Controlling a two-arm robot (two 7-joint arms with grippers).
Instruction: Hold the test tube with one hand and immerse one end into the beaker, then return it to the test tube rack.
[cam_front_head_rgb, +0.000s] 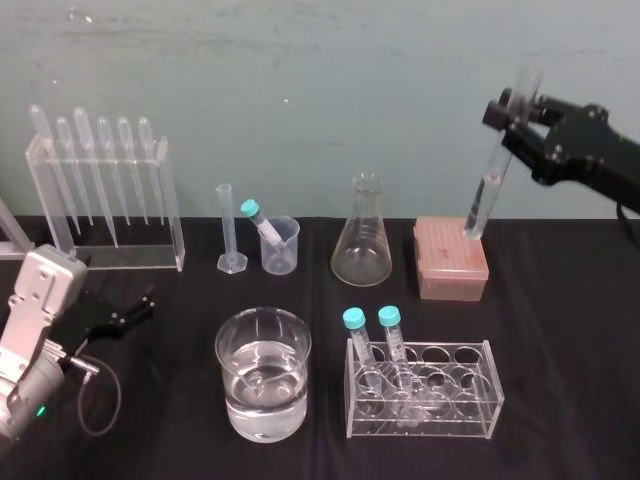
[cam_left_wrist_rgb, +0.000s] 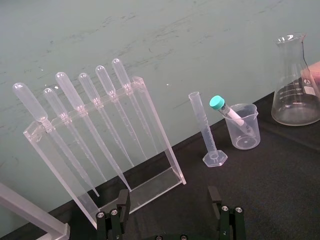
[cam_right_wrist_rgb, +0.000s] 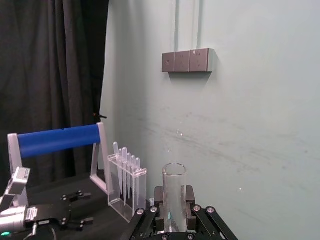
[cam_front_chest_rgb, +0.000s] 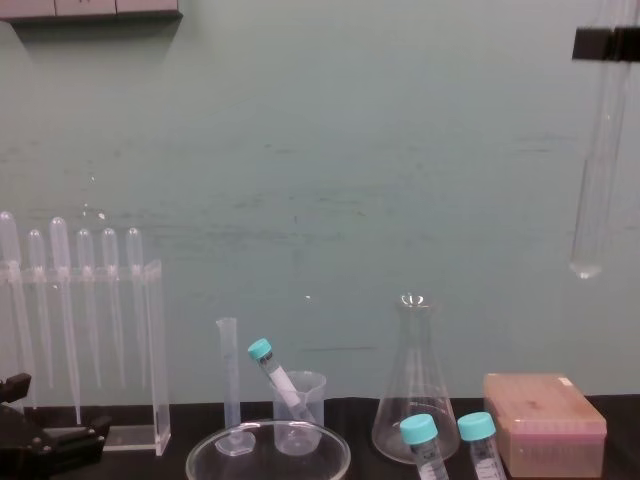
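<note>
Looking first at the head view, you see the right gripper (cam_front_head_rgb: 515, 108) at the upper right of the frame. Its fingers are closed tight on the upper part of the test tube (cam_front_head_rgb: 492, 175). The tube is tilted, with its open mouth above the fingers and its lower end in front of the pink box (cam_front_head_rgb: 452, 265). The beaker (cam_front_head_rgb: 262, 405), about half full of clear liquid, stands at the lower centre. The test tube rack (cam_front_head_rgb: 470, 400), with two teal-capped tubes (cam_front_head_rgb: 353, 320) in it, is just to the right of the beaker. The left gripper (cam_front_head_rgb: 140, 305) sits at the lower left and holds nothing.

In the left wrist view, the left gripper's fingers (cam_left_wrist_rgb: 123, 202) stand wide apart at the bottom edge, and you see only black table between them.

In the right wrist view, the tube rises at the bottom centre, clear glass with a round open mouth. The black fingers (cam_right_wrist_rgb: 190, 207) press on both sides of it.

In the chest view, the tube is at the upper right edge, almost upright. Its rounded closed end hangs free, well above the pink box at the lower right. The beaker's rim is at the bottom edge, left of centre.
</note>
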